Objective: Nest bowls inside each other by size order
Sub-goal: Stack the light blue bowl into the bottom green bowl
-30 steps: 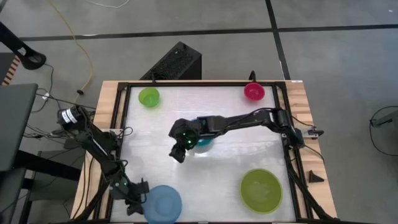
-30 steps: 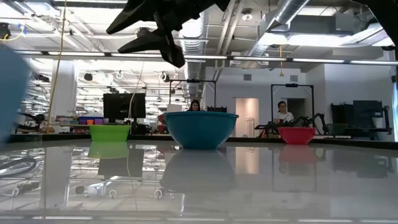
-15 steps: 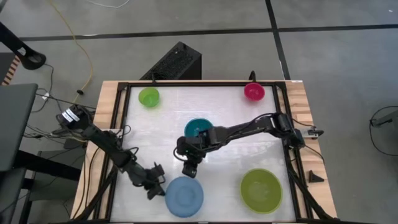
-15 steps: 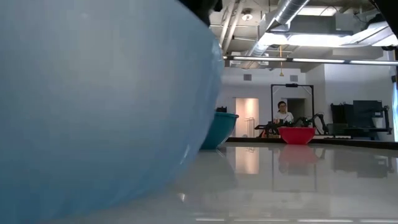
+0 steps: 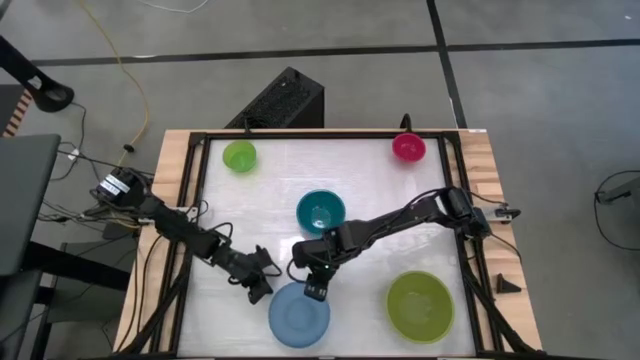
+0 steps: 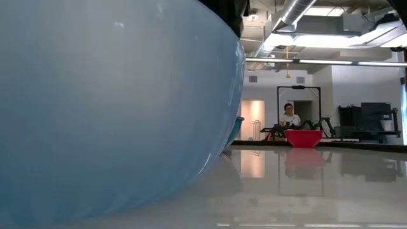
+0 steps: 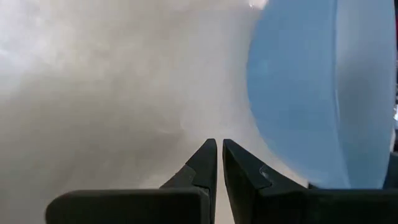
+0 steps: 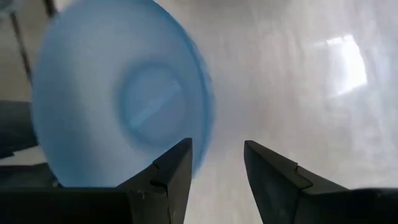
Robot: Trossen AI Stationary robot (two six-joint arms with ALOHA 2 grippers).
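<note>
Since half a second earlier, the left gripper [image 5: 262, 290] had drawn back slightly from the large light blue plastic bowl [image 5: 299, 315], while the right gripper [image 5: 316, 291] had advanced toward that bowl's rim. In the high view the light blue bowl sat at about 6 o'clock on the white glossy table [image 5: 380, 190], near its front edge. The left gripper lay just beside the bowl's 10 o'clock side, its fingers [image 7: 205, 163] pressed nearly together and grasping nothing. The right gripper stood at the bowl's 12 o'clock edge, its fingers [image 8: 173, 167] spread apart and empty, with the bowl's rim just ahead of them in the right wrist view.

The medium teal plastic bowl [image 5: 320, 211] rested at the table's centre. The small lime green plastic bowl [image 5: 239, 156] occupied 11 o'clock, the smallest magenta-pink plastic bowl [image 5: 408, 147] 1 o'clock, and the large olive-green plastic bowl [image 5: 420, 307] 5 o'clock. All five bowls stood separately, none nested. In the low view the light blue bowl filled most of the foreground.
</note>
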